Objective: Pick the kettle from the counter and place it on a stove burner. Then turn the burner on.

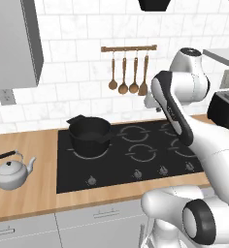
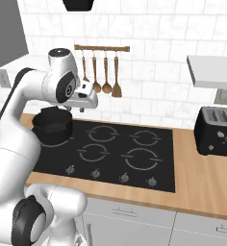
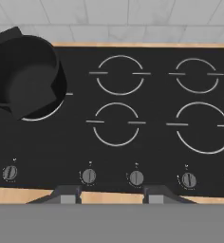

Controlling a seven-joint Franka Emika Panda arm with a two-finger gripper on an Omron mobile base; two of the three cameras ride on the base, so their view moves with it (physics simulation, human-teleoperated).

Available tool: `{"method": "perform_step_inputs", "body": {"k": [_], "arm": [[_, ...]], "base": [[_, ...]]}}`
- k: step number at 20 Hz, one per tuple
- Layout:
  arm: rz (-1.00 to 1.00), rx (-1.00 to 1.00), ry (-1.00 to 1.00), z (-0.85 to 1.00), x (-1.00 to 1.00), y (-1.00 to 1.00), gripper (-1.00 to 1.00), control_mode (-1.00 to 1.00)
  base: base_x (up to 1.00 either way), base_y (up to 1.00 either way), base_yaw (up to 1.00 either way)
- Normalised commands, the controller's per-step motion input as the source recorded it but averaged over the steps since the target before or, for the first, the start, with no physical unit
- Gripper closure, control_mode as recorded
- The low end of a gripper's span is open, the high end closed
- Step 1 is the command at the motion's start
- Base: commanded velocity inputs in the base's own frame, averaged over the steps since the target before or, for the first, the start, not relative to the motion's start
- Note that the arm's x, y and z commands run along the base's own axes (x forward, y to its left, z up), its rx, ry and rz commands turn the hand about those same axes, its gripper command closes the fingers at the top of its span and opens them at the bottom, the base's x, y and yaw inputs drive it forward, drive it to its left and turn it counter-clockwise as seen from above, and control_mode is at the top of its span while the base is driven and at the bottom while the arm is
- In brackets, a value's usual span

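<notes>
- Nearest, the gripper (image 3: pixel 111 195) hangs above the front edge of the counter (image 1: pixel 24 203), fingertips (image 3: pixel 66 194) apart with nothing between them
- Just beyond, five knobs (image 3: pixel 88 176) line the front strip of the black cooktop (image 1: pixel 150 169); no readable writing
- Four ringed burners (image 3: pixel 116 124) lie bare and open
- Left rear burner carries a black pot (image 1: pixel 89 135)
- Kettle (image 1: pixel 10 170) sits upright on the wood left of the cooktop, well apart from the gripper
- Farthest, wooden spoons (image 1: pixel 128 75) hang on the tiled wall; a black toaster (image 2: pixel 216 129) stands right
</notes>
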Motion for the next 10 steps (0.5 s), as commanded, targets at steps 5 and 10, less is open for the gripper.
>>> {"method": "perform_step_inputs", "body": {"k": [5,10], "arm": [[0.0,0.0,0.0,0.0,-0.16,0.02,-1.0,-1.0],[0.09,0.0,-0.05,-0.04,-0.66,0.74,-1.0,-1.0]], "base": [[0.0,0.0,0.0],[0.0,0.0,0.0]]}}
